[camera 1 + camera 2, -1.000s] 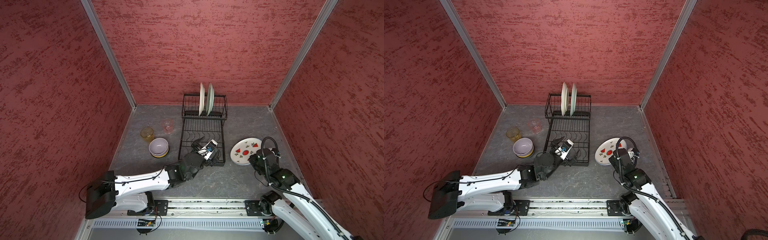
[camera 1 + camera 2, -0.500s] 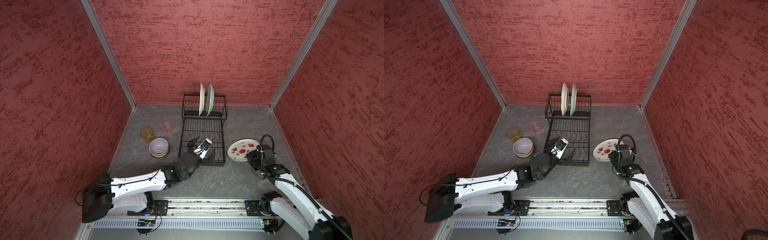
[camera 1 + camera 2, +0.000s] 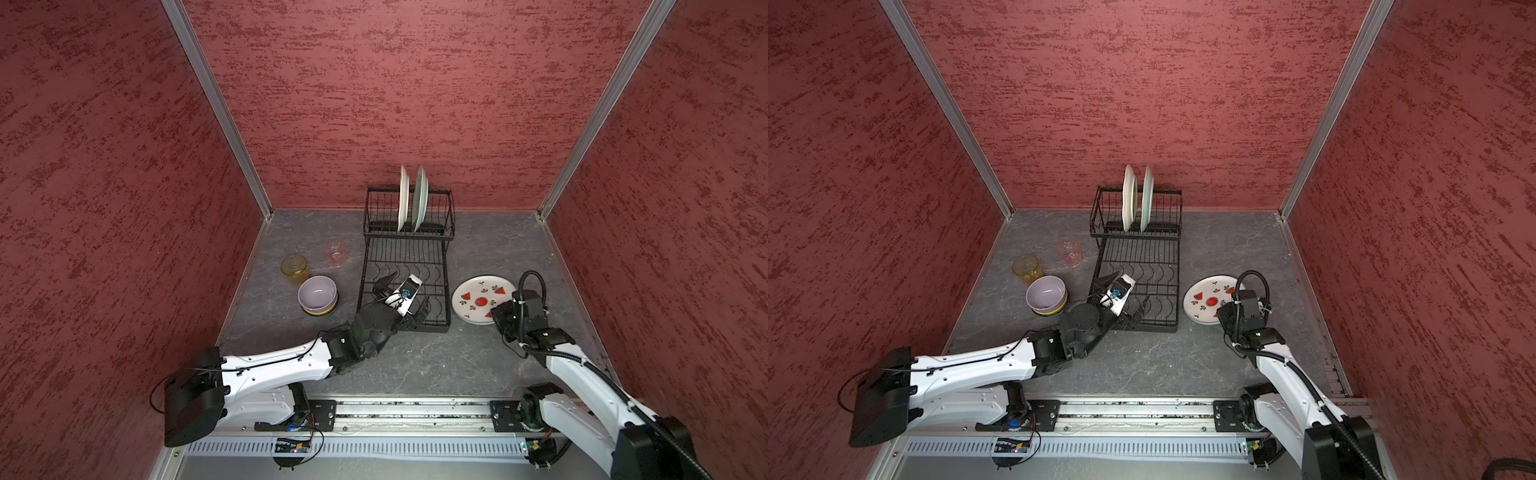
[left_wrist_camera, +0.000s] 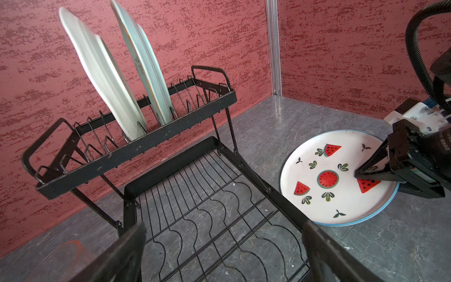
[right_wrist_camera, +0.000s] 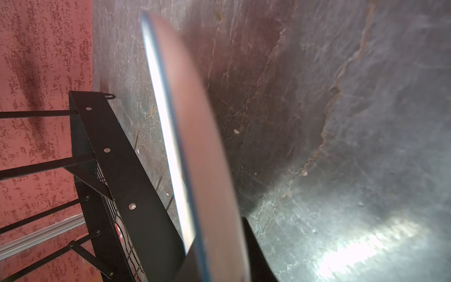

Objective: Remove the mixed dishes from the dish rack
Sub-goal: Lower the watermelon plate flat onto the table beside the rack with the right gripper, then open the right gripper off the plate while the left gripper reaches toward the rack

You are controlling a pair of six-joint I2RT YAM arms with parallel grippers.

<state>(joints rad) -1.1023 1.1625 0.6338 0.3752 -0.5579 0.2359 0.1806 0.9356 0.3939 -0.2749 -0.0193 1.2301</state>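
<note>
The black wire dish rack [image 3: 405, 266] [image 3: 1138, 266] [image 4: 170, 136] stands at the back middle. In its raised back tier a white plate [image 3: 402, 199] [image 4: 102, 73] and a pale green plate [image 3: 419, 199] [image 4: 144, 63] stand upright. My left gripper [image 3: 402, 297] [image 3: 1124, 294] [image 4: 225, 254] hangs open over the bare lower tier. Right of the rack a white plate with watermelon pictures [image 3: 478, 297] [image 3: 1204, 301] [image 4: 324, 195] [image 5: 195, 146] is held tilted just over the table. My right gripper [image 3: 496, 313] [image 3: 1221, 313] [image 4: 361, 175] [image 5: 219, 256] is starting to open on its near rim.
Left of the rack on the grey table stand a lilac bowl stacked in a yellow bowl [image 3: 318, 293] [image 3: 1046, 293], an amber tumbler [image 3: 294, 268] [image 3: 1026, 268] and a pink tumbler [image 3: 334, 250] [image 3: 1069, 250]. Red walls close in the back and both sides.
My right arm has brought the watermelon plate down and slightly left, still tilted, to just over the table. The left gripper has drifted a little left over the lower tier, still open.
</note>
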